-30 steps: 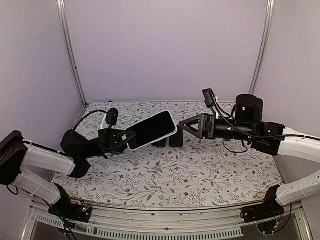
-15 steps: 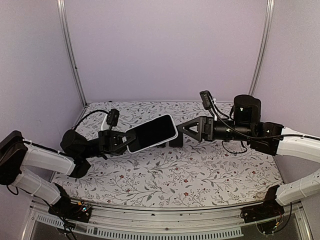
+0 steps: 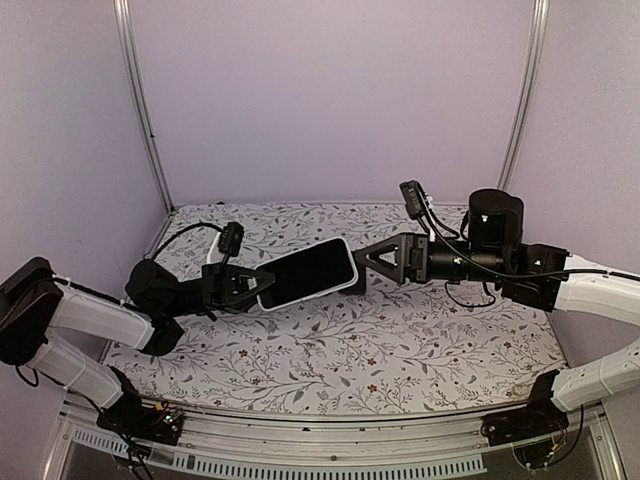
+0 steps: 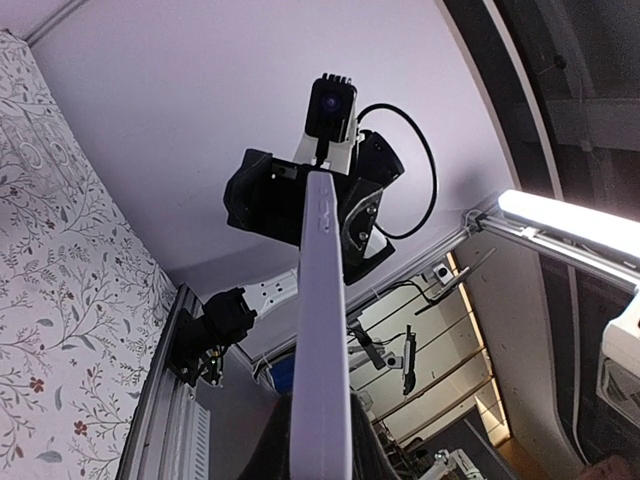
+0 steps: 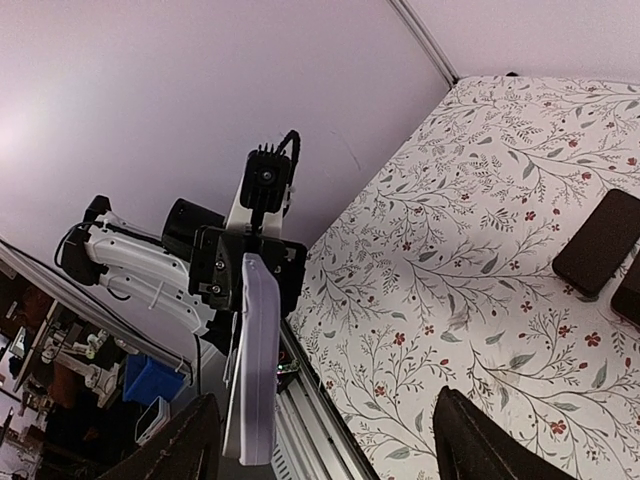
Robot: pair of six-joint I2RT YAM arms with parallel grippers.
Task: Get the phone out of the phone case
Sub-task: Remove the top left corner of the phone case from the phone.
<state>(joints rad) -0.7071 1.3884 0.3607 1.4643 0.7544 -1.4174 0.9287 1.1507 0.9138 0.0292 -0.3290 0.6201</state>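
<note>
The black-screened phone [image 3: 308, 271] sits in its pale clear phone case [image 3: 352, 262] and is held in the air over the table, slanting up to the right. My left gripper [image 3: 256, 284] is shut on the case's lower left end. In the left wrist view the phone case [image 4: 322, 330] runs edge-on away from my dark fingers [image 4: 385, 462]. My right gripper [image 3: 362, 258] is open, its tips right at the phone's upper right end. The right wrist view shows the phone case [image 5: 250, 360] edge-on, close to the left finger [image 5: 185, 440] of the right gripper [image 5: 330, 445].
Two black phones [image 5: 598, 243] [image 5: 630, 290] lie on the floral tablecloth [image 3: 400, 330] under and behind the held phone. Purple walls and metal posts [image 3: 140, 100] close in the back and sides. The table's metal front rail [image 3: 330, 455] runs between the arm bases.
My left gripper has carried the phone slightly down and to the right and laid it a bit flatter. The right gripper has stayed at the phone's end, still open.
</note>
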